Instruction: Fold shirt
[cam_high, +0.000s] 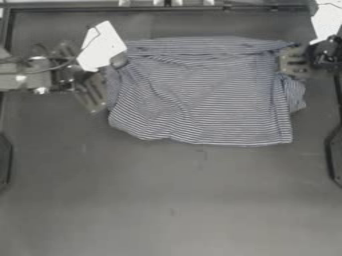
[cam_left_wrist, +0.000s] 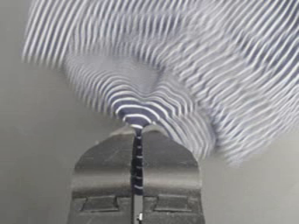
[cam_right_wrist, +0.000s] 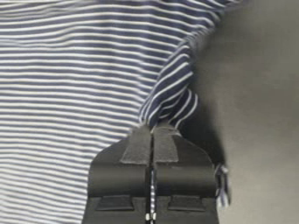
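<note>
Soft navy-and-white striped shirt (cam_high: 204, 92) lying rumpled, partly folded, on the far half of the dark table (cam_high: 167, 200). Pinched at its left edge by the left gripper (cam_left_wrist: 137, 127), jaws closed on a fabric fold. Pinched likewise at its right edge by the right gripper (cam_right_wrist: 153, 127).

The shirt (cam_high: 200, 92), of fine navy-and-white stripes, is lying partly folded as a rough rectangle on the far half of the table, nearer its far edge than its near one. Its surface is rumpling into soft creases toward its left side. A small pinch of fabric is bunching up at each of its left and right ends.
</note>
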